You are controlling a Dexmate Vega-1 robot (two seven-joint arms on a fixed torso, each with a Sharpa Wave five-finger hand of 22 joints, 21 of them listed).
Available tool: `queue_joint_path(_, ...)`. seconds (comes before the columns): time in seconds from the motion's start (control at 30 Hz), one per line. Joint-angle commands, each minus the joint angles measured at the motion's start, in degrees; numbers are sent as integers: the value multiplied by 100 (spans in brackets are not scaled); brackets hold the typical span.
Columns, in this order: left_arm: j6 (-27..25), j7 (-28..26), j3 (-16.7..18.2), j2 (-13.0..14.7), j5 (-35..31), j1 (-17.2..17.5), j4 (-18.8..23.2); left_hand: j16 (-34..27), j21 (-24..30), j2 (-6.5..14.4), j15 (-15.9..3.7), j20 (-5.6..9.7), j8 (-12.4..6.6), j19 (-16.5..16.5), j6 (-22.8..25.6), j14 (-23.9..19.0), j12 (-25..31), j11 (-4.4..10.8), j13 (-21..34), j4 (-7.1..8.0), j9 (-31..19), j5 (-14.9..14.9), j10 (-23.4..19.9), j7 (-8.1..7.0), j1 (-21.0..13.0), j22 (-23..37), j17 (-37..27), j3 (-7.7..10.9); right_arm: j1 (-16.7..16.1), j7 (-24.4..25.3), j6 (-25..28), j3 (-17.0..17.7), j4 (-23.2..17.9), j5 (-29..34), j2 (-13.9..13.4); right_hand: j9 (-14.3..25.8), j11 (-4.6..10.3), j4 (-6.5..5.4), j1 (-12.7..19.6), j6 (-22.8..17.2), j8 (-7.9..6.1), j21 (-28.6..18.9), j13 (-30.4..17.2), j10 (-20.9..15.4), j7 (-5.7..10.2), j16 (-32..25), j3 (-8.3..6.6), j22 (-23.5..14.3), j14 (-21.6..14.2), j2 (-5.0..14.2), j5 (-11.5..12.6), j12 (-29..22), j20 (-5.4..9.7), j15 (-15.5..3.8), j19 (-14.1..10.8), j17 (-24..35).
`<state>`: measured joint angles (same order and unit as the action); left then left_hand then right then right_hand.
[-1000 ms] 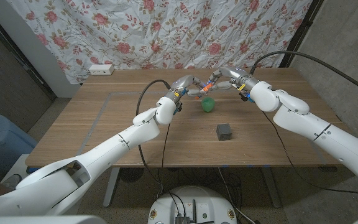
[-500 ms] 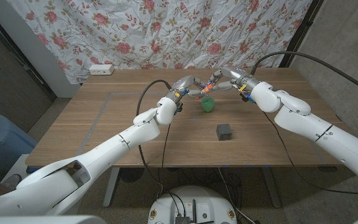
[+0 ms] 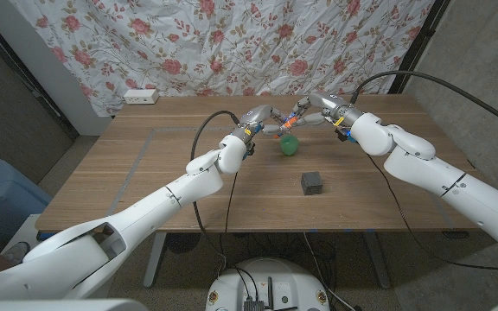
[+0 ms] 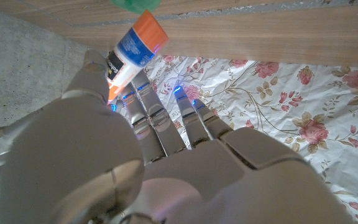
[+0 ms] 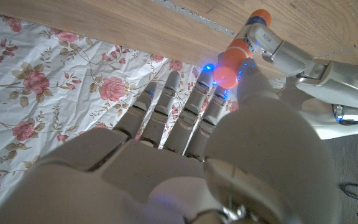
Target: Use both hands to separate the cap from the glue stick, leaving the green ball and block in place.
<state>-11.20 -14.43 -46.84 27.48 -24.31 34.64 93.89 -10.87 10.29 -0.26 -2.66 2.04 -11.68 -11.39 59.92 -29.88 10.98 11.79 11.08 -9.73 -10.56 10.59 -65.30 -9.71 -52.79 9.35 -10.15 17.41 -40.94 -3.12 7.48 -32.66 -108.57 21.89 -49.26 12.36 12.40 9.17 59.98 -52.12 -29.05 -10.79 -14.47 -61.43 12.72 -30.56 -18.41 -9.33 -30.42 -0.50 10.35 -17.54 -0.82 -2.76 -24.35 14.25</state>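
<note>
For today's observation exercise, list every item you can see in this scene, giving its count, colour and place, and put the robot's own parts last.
glue stick: one, white and blue with orange ends, held above the table's far middle between both hands
green ball: one, green, on the table just below the glue stick
block: one, dark grey, on the table nearer the robot than the ball
power strip: one, white, far left edge of the table
table: one, wooden
curtain: one, floral, behind the table
left hand: one, grips the glue stick
right hand: one, grips its other end
</note>
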Motion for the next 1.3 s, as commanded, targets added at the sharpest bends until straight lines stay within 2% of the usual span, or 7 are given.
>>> queue_joint_path(0.03,-9,-26,-3,-5,-36,-1,-22,-8,26,167,-853,101,-16,18,392,-12,38,115,16,38,-35,32,-76,-143,-73,17,6,7,15,-31,8,9,26,-79,16,15,20,7,99,-92,-39,2,-27,-90,-9,-51,43,-20,-40,45,-5,-20,63,-878,14,40)
queue_joint_path(0.4,10,-44,-2,-20,-33,-9,-53,-11,28,178,-850,102,-11,14,382,-17,37,115,16,42,-36,31,-76,-139,-67,17,5,2,-69,168,19,17,9,-11,38,-24,22,19,209,-201,-66,-9,-88,-217,-22,-135,85,-19,-101,98,-10,-59,101,-902,-28,64)
queue_joint_path(1.3,41,-72,15,-19,-39,-24,-102,-11,29,200,-848,102,-7,14,375,-21,31,115,15,41,-37,30,-64,-130,-54,17,5,-8,-96,200,92,27,-45,-7,30,-68,20,25,417,-328,-76,2,-186,-299,-48,-193,161,-19,-123,171,-24,-86,153,-948,-43,54)
